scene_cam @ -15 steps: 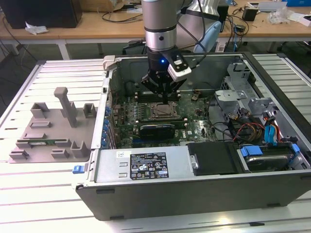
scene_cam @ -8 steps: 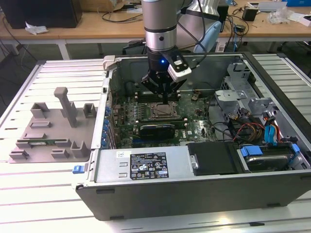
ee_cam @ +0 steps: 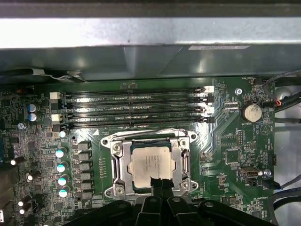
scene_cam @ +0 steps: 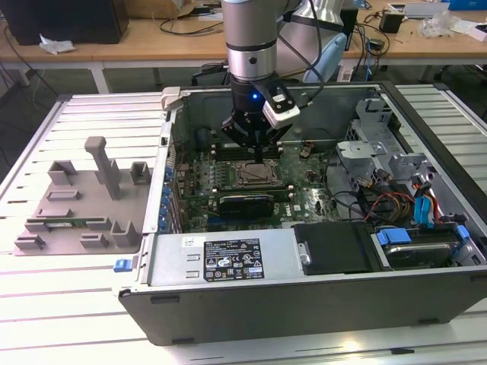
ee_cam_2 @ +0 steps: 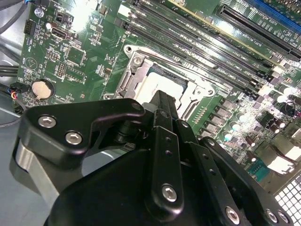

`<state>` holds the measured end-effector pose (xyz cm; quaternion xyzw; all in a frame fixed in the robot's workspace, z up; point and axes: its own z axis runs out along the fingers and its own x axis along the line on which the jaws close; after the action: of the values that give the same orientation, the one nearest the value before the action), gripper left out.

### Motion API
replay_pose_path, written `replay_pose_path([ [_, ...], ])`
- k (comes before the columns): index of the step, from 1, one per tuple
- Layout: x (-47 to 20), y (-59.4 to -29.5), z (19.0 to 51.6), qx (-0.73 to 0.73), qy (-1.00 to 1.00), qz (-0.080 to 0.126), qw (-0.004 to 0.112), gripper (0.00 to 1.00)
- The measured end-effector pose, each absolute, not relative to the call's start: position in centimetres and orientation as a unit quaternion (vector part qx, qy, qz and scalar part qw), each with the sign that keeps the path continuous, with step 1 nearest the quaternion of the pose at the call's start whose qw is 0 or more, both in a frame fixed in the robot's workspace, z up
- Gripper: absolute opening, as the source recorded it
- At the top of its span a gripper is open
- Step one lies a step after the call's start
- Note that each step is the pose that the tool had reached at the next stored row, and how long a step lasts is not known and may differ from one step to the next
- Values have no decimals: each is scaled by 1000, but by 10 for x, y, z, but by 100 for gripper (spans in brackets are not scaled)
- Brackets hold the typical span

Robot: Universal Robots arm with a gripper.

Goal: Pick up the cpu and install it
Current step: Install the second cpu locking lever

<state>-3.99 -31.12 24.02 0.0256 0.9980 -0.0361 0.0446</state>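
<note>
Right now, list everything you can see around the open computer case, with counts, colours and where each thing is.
cpu: one, silver-grey, lying in the socket frame on the motherboard.
socket frame: one, metal, around the cpu.
motherboard: one, green, inside the case.
memory slots: eight, black, four on each side of the socket.
coin cell: one, silver, on the motherboard.
computer case: one, grey, open on the table.
fixture tray: one, grey, at the exterior view's left.
gripper: one, black, at the cpu's edge.

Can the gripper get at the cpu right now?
Probably yes. The gripper is right over the cpu, which lies in the closed socket on the motherboard. Nothing sits between them, and the case is open on top.
</note>
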Motion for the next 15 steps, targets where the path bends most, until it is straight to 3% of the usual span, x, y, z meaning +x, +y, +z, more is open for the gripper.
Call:
replay_pose_path([
  [15,-41,-335,240,26,998,-36,45,11],
])
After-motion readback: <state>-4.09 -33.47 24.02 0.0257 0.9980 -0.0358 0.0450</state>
